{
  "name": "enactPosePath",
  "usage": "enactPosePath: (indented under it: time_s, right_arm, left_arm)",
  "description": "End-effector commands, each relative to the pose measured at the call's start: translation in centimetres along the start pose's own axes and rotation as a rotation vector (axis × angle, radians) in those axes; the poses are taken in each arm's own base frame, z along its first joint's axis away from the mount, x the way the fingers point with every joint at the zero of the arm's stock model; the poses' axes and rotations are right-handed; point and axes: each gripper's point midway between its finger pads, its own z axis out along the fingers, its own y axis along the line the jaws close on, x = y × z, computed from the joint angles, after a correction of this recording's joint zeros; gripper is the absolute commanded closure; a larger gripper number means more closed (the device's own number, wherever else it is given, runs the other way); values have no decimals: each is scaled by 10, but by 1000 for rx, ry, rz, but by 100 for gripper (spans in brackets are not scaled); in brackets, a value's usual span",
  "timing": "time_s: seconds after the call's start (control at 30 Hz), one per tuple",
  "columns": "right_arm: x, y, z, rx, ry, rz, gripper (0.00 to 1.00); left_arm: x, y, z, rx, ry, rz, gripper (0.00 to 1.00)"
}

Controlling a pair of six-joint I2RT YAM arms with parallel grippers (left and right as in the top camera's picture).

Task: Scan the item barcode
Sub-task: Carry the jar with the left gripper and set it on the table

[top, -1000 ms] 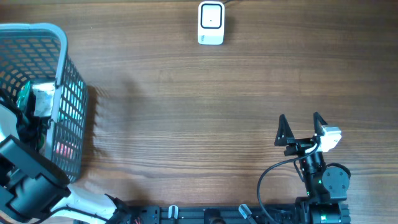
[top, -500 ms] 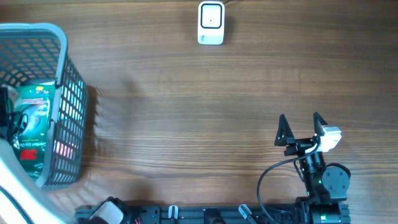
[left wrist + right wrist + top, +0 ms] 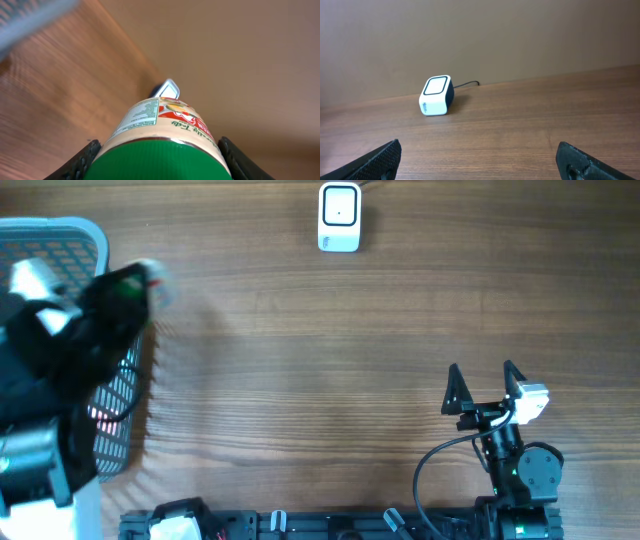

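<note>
Since the earlier frame, the left arm (image 3: pixel 55 370) is rising out of the basket (image 3: pixel 70 225) and is now blurring across its right rim, at the counter's (image 3: pixel 320 360) left edge. The left hand (image 3: pixel 159 150) is pinching the bottle (image 3: pixel 165 117), one finger pressing on each side near the green cap, and is holding it in the air with the label pointing toward the scanner (image 3: pixel 339 217). The scanner is standing at the far edge, its cable running off behind. A wide stretch of wood is lying between the basket and the scanner. The right hand (image 3: pixel 485 385) is staying near the front edge on the right, spread wide and touching nothing.
</note>
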Motion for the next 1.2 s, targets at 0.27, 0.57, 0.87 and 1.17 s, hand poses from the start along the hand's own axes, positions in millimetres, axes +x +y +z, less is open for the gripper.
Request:
enactPosePath:
  time_s: [0.27,0.57,0.87,1.17]
  right_arm:
    - [-2,-1,0,7,-10,-12,0]
    - [-2,-1,0,7,-10,-12,0]
    - [-2,-1,0,7,-10,-12,0]
    - [-2,-1,0,7,-10,-12,0]
  left_arm:
    - [264,65,200,-278,820,954,47]
    - [300,76,223,-155,918,1246,44]
    - [351,56,228,-35,903,1361,37]
    - [384,59,223,-25,933,1481,3]
